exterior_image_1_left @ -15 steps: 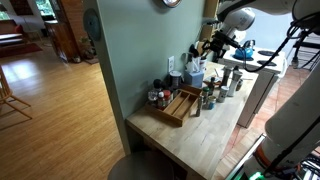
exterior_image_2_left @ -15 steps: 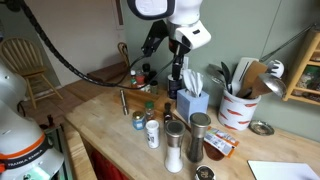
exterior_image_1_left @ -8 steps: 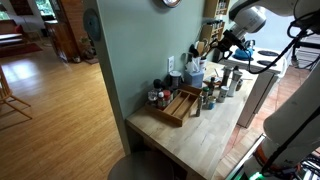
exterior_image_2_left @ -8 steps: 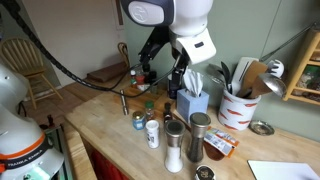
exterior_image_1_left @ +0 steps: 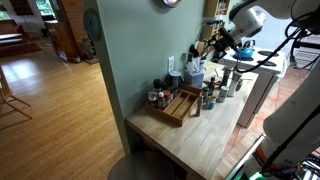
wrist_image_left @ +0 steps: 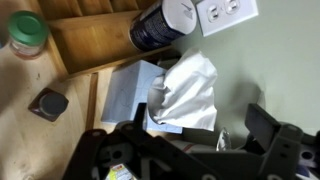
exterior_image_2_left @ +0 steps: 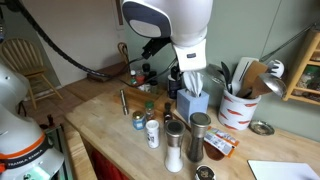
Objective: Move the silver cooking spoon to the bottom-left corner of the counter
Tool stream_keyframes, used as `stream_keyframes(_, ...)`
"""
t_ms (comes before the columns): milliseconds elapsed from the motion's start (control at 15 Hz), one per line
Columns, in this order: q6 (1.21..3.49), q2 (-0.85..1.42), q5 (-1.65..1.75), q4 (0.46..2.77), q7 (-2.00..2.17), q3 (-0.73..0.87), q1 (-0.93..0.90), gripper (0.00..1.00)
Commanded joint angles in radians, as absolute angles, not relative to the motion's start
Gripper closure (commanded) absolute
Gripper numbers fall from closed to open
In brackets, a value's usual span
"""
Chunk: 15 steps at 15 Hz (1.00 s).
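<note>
Wrist view looks down on the counter, where a blue tissue box is framed by the gripper, its jaws spread wide and empty; part of a metal spoon appears there. An exterior view shows the silver cooking spoon, standing in the utensil crock toward the back of the counter and well apart from the gripper. Stiff, light and probably slippery, it looks best pinched across its slim shaft above the crock's rim.

Blond wood counter low in the frame, wooden tray at its wall edge, jars and bottles beside it, white robot arm upper right, gripper over a blue box
</note>
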<state>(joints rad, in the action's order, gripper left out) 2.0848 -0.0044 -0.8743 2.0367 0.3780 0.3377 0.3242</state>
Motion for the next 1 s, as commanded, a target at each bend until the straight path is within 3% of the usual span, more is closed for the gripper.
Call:
stream_keyframes(0,2.298,0.011,-1.016,2.081,0.39,0.313,0.308,0.0)
stream_keyframes(67,2.195,0.007,-0.943,2.048,0.396,0.322,0.32,0.0)
stream_keyframes(400,2.275,0.02,-0.99,2.061,0.396,0.312,0.312,0.0)
stream_keyframes(933,2.524,0.085,-1.179,2.049,0.32,0.26,0.274,0.0)
